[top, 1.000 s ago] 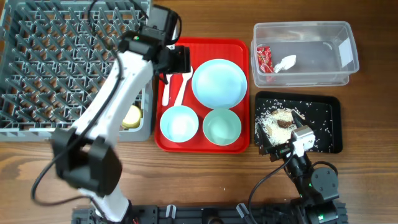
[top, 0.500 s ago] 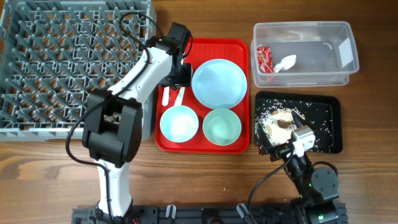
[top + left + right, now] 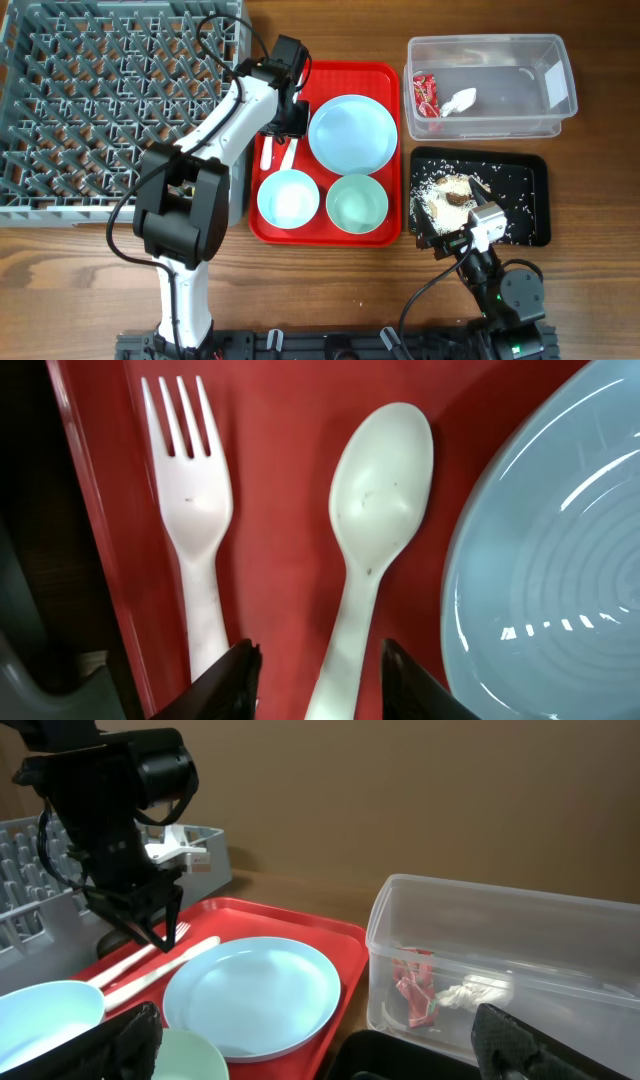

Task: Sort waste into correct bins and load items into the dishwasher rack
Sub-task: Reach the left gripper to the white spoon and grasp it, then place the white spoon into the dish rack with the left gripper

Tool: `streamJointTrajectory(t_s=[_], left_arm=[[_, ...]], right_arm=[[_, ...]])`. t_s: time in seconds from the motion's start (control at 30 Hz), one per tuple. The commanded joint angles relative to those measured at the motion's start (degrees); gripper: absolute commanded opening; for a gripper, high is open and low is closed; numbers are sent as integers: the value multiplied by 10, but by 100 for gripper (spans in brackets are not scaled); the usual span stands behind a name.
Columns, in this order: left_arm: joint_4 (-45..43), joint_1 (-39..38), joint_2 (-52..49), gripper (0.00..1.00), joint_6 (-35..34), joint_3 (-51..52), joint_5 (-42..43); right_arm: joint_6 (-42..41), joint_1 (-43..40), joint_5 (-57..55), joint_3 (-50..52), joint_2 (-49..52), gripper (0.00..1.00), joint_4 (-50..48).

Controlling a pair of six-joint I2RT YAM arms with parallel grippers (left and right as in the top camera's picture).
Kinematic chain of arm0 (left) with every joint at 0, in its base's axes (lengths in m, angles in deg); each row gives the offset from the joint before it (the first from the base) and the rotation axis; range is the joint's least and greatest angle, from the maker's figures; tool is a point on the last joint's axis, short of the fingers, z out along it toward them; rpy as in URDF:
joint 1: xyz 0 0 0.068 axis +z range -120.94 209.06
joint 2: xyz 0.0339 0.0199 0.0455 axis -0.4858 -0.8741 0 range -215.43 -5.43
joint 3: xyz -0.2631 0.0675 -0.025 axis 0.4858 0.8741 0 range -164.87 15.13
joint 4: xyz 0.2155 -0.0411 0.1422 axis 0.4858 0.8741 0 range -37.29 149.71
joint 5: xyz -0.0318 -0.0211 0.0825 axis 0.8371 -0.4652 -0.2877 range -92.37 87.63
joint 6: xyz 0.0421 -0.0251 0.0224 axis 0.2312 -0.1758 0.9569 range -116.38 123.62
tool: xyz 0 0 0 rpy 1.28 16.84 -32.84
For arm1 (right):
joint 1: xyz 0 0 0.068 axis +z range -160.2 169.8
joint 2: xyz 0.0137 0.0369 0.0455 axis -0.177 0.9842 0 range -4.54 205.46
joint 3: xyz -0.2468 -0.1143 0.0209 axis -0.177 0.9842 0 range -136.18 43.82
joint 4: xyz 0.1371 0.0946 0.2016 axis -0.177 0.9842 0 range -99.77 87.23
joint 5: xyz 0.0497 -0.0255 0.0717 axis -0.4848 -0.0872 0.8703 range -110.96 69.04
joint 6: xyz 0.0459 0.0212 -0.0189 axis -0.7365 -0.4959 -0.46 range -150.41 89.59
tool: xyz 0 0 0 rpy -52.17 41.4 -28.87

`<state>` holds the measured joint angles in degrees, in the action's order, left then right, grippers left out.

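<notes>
My left gripper (image 3: 284, 128) (image 3: 322, 680) hangs low over the red tray's left side. Its open jaws straddle the handle of the white spoon (image 3: 380, 490), with a gap on each side. The white fork (image 3: 195, 510) lies just left of the left finger. The pale blue plate (image 3: 352, 132) and two bowls (image 3: 288, 198) (image 3: 357, 203) sit on the same tray. The grey dishwasher rack (image 3: 100, 100) fills the left. The clear tub (image 3: 520, 118) holds a red wrapper (image 3: 425, 95) and a napkin (image 3: 460, 100). Food scraps (image 3: 447, 190) lie in the black tray (image 3: 530, 200). My right gripper (image 3: 452, 238) (image 3: 320, 1055) rests open and holds nothing.
The red serving tray (image 3: 375, 75) sits between the rack and the two bins. The right arm's base is at the table's front edge, beside the black tray's near corner. Bare wood runs along the front.
The left arm has swung down over the fork and spoon. Its jaws have narrowed around the spoon handle. The right arm has not moved.
</notes>
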<state>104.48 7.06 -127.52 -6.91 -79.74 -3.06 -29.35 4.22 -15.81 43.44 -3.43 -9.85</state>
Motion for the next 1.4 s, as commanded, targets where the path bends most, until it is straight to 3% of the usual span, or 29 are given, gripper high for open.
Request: streamJointTrajectory(t_s=[0.0, 0.2, 0.33, 0.57, 0.63, 1.2, 1.37], left_arm=[[-2, -12, -28, 40, 14, 2, -9], [-13, -17, -52, 38, 13, 2, -9], [-19, -17, -55, 32, 14, 2, -10], [-14, -18, -69, 6, 13, 2, -9], [-9, -18, -71, 4, 13, 2, -9], [60, -15, 61, 4, 13, -31, -12], [73, -14, 122, 4, 13, -31, -80]], right_arm=[[-12, -3, 9, 1, -8, 100, -3], [-12, -3, 9, 1, -8, 100, -3], [-12, -3, 9, 1, -8, 100, -3], [-12, -3, 9, 1, -8, 100, -3], [-12, -3, 9, 1, -8, 100, -3], [-12, -3, 9, 1, -8, 100, -3], [-12, -3, 9, 1, -8, 100, -3]])
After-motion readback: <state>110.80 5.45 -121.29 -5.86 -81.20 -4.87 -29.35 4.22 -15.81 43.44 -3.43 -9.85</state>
